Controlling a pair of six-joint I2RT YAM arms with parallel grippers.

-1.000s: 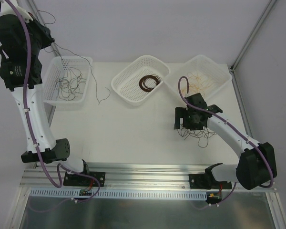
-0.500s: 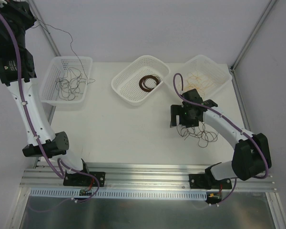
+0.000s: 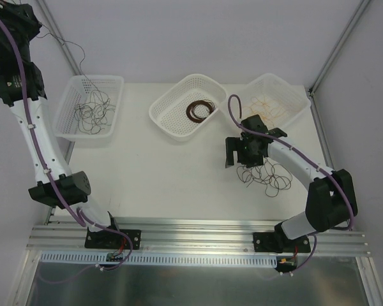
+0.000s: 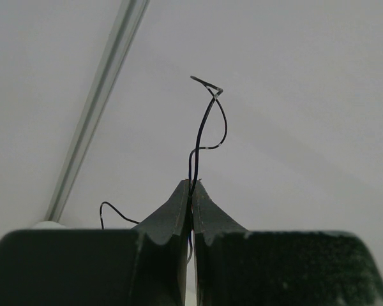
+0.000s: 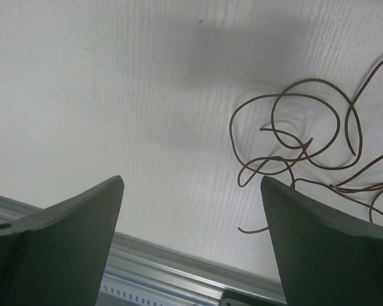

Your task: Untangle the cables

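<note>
The white table (image 3: pixel 166 185) carries three white mesh baskets: the right basket (image 3: pixel 297 102) just beyond my right gripper (image 3: pixel 241 158), the middle basket (image 3: pixel 169 121) beyond and left, the left basket (image 3: pixel 67 131) well left. A tangle of brown cables (image 3: pixel 268 177) lies on the bare tabletop just right of that gripper.

arms (image 3: pixel 38 137): white links, black joints | cords (image 3: pixel 230 109): purple, run along links | claw fingers (image 5: pixel 57 248): dark green, wedge-shaped
</note>
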